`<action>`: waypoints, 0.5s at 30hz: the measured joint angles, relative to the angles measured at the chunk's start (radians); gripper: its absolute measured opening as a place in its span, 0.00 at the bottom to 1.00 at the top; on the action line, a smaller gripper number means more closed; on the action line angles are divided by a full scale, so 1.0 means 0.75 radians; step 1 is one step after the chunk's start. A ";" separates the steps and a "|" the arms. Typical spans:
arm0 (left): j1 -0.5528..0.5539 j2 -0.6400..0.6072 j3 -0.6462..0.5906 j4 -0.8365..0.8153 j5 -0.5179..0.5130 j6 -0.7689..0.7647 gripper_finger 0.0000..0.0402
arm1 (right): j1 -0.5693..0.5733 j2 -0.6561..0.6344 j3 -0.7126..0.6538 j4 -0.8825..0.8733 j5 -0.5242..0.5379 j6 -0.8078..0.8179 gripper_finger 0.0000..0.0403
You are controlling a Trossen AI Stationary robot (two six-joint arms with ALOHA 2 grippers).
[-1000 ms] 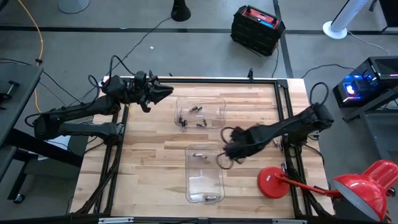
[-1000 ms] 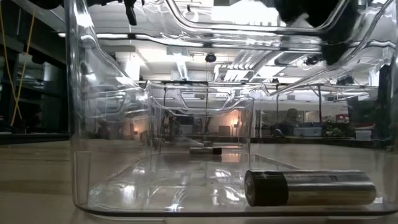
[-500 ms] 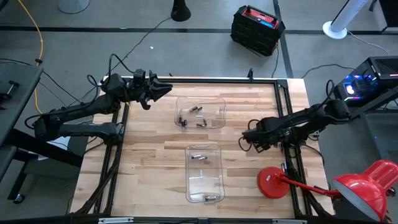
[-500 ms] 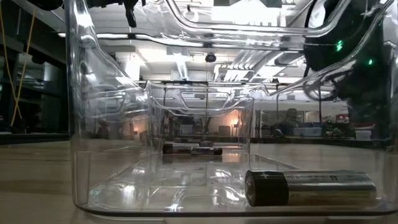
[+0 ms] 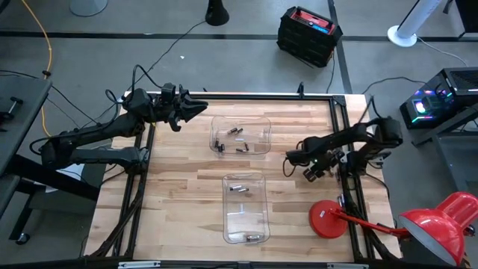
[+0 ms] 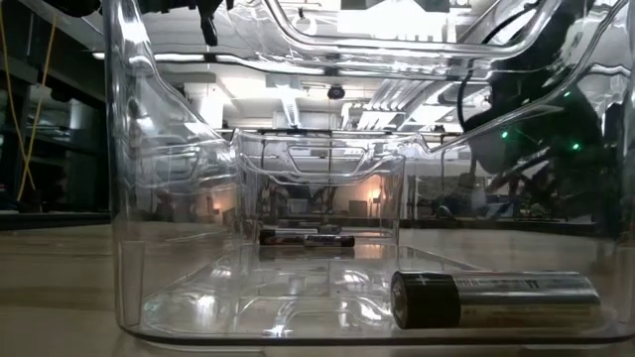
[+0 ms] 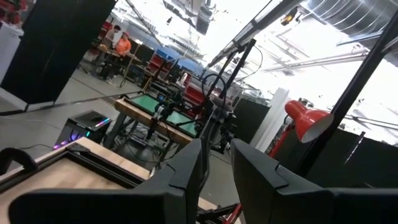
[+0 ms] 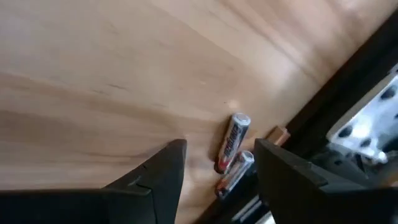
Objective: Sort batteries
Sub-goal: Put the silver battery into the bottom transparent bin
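Observation:
Two clear plastic containers stand on the wooden table. The far container holds several small batteries. The near container holds three, two at its far end and one at its near end. Two more batteries lie side by side on the wood next to the black frame. My right gripper is open above them, right of the containers, and holds nothing. My left gripper waits in the air at the far left corner, its fingers a narrow gap apart.
A red desk lamp base sits at the near right corner. The black table frame runs close beside the two loose batteries. Bare wood lies left of both containers and between them.
My right gripper has drawn away from the right rim of the near container toward the table's right and far side. Its arm has folded back with the elbow raised near the right edge. The left arm has kept still.

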 joint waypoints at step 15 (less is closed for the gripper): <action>0.001 0.000 0.000 -0.011 0.000 0.001 0.19 | -0.225 0.095 -0.126 0.037 -0.084 -0.343 0.31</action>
